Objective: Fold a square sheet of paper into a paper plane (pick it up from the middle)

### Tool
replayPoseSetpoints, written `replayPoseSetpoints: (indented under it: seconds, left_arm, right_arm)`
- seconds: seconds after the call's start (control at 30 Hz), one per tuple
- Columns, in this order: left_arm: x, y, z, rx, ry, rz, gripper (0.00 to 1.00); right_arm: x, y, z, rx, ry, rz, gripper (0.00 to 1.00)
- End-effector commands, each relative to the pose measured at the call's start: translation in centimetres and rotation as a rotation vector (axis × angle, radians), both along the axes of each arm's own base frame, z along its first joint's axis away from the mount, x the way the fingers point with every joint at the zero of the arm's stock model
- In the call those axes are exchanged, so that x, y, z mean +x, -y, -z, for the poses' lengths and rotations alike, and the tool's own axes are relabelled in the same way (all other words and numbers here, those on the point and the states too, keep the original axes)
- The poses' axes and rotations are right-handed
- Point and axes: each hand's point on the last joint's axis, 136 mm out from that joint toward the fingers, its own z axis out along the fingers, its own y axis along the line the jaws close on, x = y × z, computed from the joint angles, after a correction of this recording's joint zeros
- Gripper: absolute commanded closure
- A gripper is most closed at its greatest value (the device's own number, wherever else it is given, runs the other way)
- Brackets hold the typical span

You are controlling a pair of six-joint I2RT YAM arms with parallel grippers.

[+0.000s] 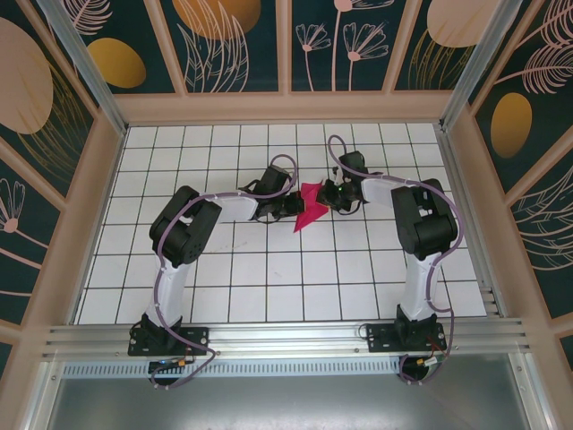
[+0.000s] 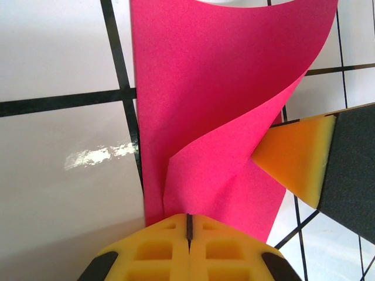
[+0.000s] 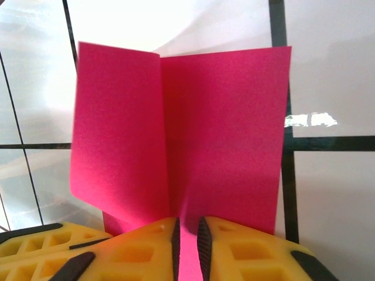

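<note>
The square sheet of paper (image 1: 311, 208), magenta-pink, lies on the white grid table between the two arms and is bent along a crease. My left gripper (image 1: 291, 208) is shut on its left edge; in the left wrist view the yellow jaws (image 2: 188, 218) meet on the sheet (image 2: 222, 105), which curls upward. My right gripper (image 1: 329, 199) is at the opposite edge. In the right wrist view its jaws (image 3: 187, 234) stand a narrow gap apart on either side of the creased paper (image 3: 222, 134). A right fingertip (image 2: 299, 158) shows beside the sheet. The paper plane is out of view.
The white table with its black grid (image 1: 269, 269) is walled by wooden side panels (image 1: 103, 215) and a back wall (image 1: 286, 107). Both arm bases stand on the metal rail (image 1: 286, 339) at the near edge.
</note>
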Motion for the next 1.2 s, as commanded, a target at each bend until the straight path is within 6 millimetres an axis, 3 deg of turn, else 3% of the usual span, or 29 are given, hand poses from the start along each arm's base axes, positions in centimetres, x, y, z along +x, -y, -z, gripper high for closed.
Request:
replayPoseSetpoints:
  seconds: [0.0, 0.17, 0.4, 0.57, 0.8, 1.17]
  left_arm:
    - [0.3, 0.6, -2.4, -0.028, 0.048, 0.021, 0.97]
    - [0.5, 1.2, -3.6, -0.068, 0.067, 0.026, 0.9]
    - [0.5, 0.1, -5.3, -0.091, 0.107, -0.015, 0.8]
    - [-0.4, -0.5, -6.5, -0.139, 0.135, -0.014, 0.66]
    - [-2.3, 0.5, -5.6, -0.22, 0.138, 0.064, 0.61]
    - [-1.2, 0.8, -3.5, -0.074, 0.312, 0.131, 0.64]
  right_arm:
    - [-3.4, 2.2, 5.2, -0.151, -0.152, 0.001, 0.75]
    - [-3.7, 2.4, 5.8, -0.174, -0.17, 0.016, 0.7]
    - [-3.6, 2.3, 5.5, -0.15, -0.164, 0.037, 0.7]
    - [-3.4, 2.3, 5.1, -0.122, -0.164, 0.054, 0.7]
    - [-3.2, 2.2, 4.4, -0.05, -0.155, 0.084, 0.77]
    - [-3.1, 1.8, 3.5, 0.019, -0.149, 0.084, 0.8]
